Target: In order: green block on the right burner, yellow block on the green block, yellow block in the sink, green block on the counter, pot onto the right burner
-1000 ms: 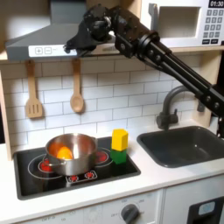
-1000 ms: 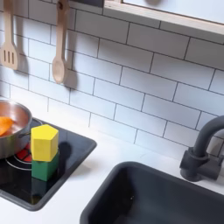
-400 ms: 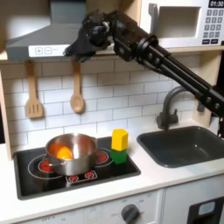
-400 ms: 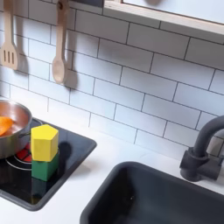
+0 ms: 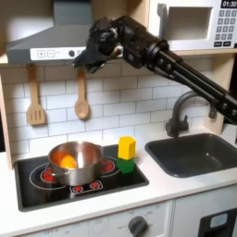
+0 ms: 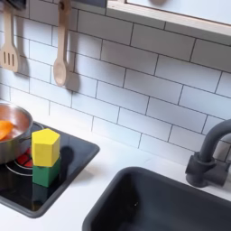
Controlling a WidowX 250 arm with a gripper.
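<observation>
A yellow block (image 5: 126,147) (image 6: 46,146) stands stacked on the green block (image 5: 125,167) (image 6: 47,172), which rests at the first exterior view's right side of the black cooktop (image 5: 37,181). The steel pot (image 5: 78,168) (image 6: 11,143) sits between the two burners and holds a rounder orange piece (image 5: 67,161) (image 6: 4,129). My gripper (image 5: 84,58) hangs high up in front of the range hood, far above the blocks and the pot. It looks closed and holds nothing. The sink (image 5: 194,154) (image 6: 171,204) lies in the off-white counter (image 5: 157,187) (image 6: 101,177).
A wooden spatula (image 5: 35,98) (image 6: 8,45) and a wooden spoon (image 5: 81,93) (image 6: 61,50) hang on the tiled wall. The dark faucet (image 5: 181,107) (image 6: 208,153) arches behind the sink. A microwave (image 5: 199,23) sits at the first exterior view's upper right, beside the hood (image 5: 42,42).
The gripper has drifted slightly right and down in front of the hood, and the arm has shifted with it. Both blocks and the pot have stayed put.
</observation>
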